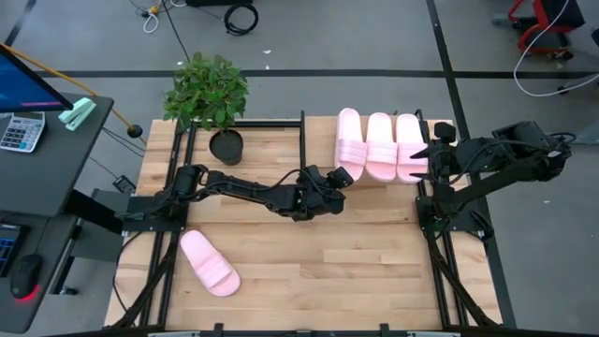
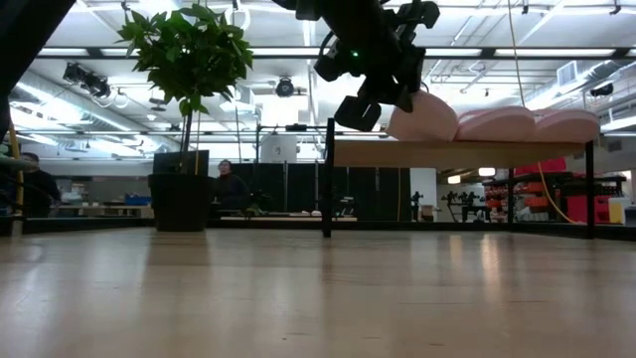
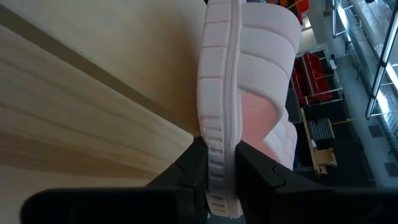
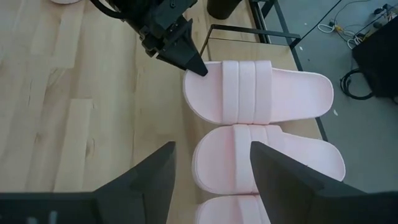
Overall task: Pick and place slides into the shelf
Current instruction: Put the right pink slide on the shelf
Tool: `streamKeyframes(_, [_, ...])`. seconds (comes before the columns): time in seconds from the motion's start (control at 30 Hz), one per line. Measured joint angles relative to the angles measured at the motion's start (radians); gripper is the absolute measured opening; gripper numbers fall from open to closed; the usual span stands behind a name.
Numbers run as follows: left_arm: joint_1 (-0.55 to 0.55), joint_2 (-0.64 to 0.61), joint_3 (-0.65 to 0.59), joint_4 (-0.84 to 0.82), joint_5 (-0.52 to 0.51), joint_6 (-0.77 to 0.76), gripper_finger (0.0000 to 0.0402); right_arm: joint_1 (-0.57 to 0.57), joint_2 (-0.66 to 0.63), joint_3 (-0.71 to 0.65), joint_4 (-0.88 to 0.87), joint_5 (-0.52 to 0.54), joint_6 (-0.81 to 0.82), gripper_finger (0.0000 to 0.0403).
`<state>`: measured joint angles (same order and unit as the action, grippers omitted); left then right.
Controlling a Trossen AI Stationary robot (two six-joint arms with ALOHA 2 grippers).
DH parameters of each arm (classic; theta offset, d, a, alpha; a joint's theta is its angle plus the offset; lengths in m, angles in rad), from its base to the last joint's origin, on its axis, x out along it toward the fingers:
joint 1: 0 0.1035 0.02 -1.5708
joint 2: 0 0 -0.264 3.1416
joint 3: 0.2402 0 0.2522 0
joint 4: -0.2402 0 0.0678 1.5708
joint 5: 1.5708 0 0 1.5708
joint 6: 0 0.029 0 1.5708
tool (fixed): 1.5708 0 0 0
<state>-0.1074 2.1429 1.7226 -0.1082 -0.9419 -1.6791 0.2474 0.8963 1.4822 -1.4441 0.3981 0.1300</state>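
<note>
Slides [image 1: 381, 145]: 3 on shelf [image 1: 318, 131], left claw [image 1: 339, 176] gripping one, right claw [image 1: 427, 155] wide.

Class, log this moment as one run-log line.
left end effector: shut on third slide | shelf: three slides | fourth slide: on table | right end effector: open, near shelf

Around my wood table [image 1: 318, 262] the floor [image 1: 374, 37] is grey, crossed by dark seams, with loose cables [image 1: 241, 17] lying on it. A dark desk [image 1: 47, 159] stands beside me, carrying a calculator [image 1: 21, 131]. Beyond, ceiling lights [image 2: 119, 52] glow over a hall where a seated person [image 2: 231, 187] shows.
</note>
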Motion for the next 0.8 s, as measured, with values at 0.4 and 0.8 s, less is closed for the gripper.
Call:
streamKeyframes(0.4, [0.0, 0.0, 0.0, 0.0, 0.056, 0.05, 0.0153, 0.0, 0.007, 0.0, 0.0, 0.0, 0.0, 0.0213])
streamKeyframes(0.8, [0.004, 0.0, 0.0, -0.001, 0.109, 0.129, 0.0159, 0.0, 0.007, 0.0, 0.0, 0.0, 0.005, 0.0213])
